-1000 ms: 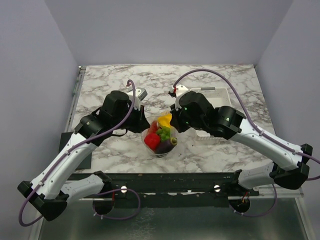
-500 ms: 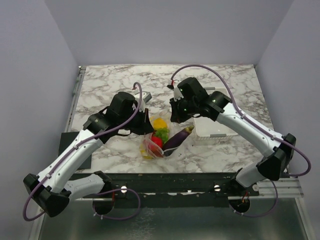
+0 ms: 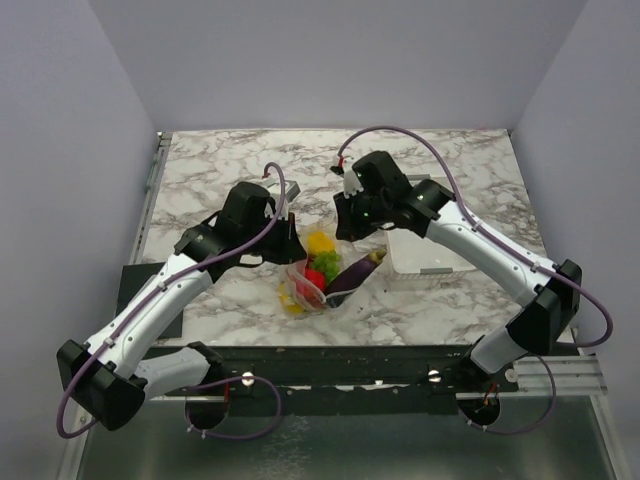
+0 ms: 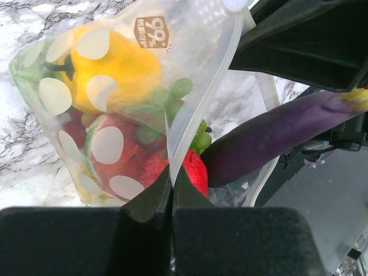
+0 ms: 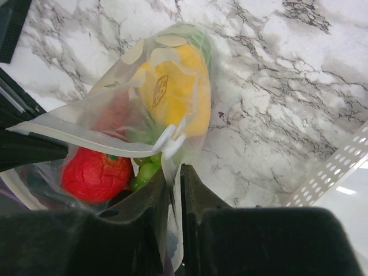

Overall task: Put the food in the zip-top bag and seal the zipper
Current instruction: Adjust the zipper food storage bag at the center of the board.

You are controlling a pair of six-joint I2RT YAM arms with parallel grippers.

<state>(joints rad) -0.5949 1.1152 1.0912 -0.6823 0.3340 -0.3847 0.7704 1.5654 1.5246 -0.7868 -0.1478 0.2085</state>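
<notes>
- while the left claw is clamped fully closed on one edge of the bag, the bag hangs between the two arms over the near middle of the marble table.
- right claw: fingers parted by a narrow crack; the bag's other edge runs down through that crack.
- bag: clear film with pale round dots, mouth gaping, unsealed.
- zip strip: whitish band along the mouth, stretched toward the left claw, not pressed together.
- contents, seen through the film: yellow pepper, green grapes, red fruit.
- purple aubergine: lying slanted at the bag's right side, stem end up toward the basket; how much of it is inside, cannot tell.
- white basket: on the table to the right, just beside the bag.
</notes>
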